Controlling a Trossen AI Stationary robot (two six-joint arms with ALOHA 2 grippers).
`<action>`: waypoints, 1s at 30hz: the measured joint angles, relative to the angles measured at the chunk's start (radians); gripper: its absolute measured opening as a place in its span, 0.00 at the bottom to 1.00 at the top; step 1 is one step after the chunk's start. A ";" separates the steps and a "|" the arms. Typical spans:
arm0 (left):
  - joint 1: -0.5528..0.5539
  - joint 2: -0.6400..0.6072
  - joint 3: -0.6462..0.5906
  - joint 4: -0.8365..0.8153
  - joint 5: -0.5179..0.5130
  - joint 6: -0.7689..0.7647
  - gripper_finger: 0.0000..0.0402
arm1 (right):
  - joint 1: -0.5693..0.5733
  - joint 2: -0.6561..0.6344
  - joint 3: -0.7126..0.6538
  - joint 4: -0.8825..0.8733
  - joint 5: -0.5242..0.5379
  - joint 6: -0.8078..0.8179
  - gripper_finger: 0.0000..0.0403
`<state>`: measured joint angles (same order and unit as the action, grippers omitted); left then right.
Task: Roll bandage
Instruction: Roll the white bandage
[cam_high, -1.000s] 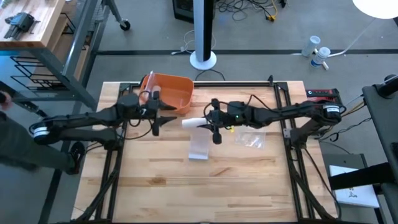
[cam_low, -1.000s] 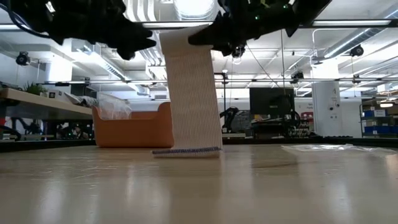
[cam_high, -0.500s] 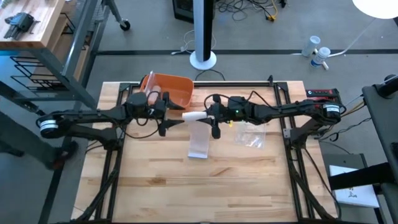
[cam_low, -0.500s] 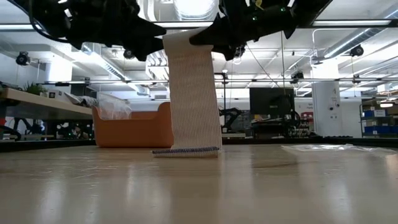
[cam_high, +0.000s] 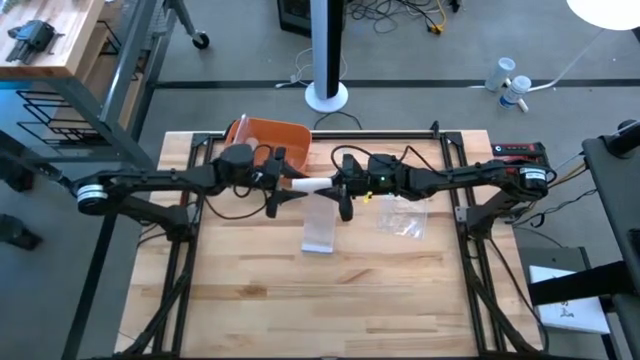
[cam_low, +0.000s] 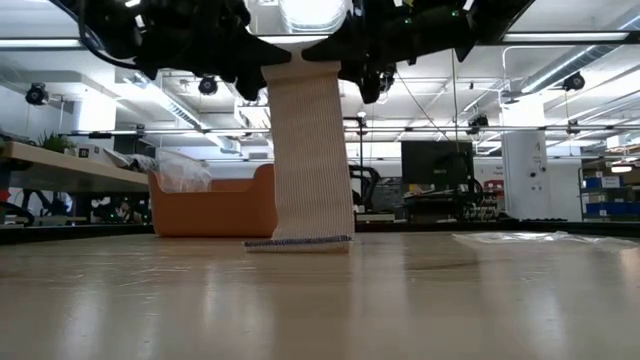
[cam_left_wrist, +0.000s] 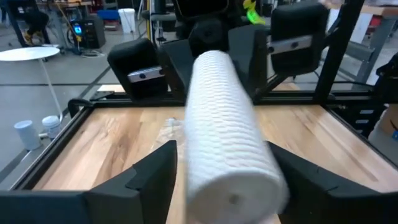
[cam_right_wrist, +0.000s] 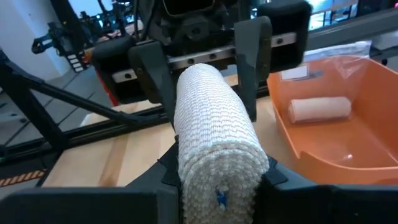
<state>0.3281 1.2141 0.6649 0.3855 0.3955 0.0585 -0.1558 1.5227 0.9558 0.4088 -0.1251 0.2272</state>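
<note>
Above mid-table, both claws (cam_high: 312, 186) bracket bandage roll (cam_high: 314, 186).

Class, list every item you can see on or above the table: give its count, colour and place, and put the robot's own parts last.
bandage roll: one, white, held above the table between both grippers, its loose end hanging to the tabletop
bin: one, orange, far left part of the table
spare roll: one, beige, inside the bin
plastic wrapper: one, clear, right of the bandage
table: one, light wood
left gripper: dark, fingers open around the roll's end
right gripper: dark, shut on the roll
</note>
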 joint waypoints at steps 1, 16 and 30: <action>0.000 0.012 0.008 -0.001 0.005 0.006 0.52 | 0.000 0.000 0.000 -0.003 -0.004 0.001 0.21; 0.000 0.079 0.047 -0.010 0.082 0.086 0.21 | 0.008 0.000 -0.001 -0.032 -0.007 -0.073 0.27; -0.001 0.072 0.107 -0.101 0.048 0.510 0.21 | -0.002 -0.044 -0.001 -0.028 -0.015 0.149 0.73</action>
<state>0.3275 1.2865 0.7716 0.2843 0.4437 0.5680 -0.1576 1.4785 0.9550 0.3809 -0.1403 0.3758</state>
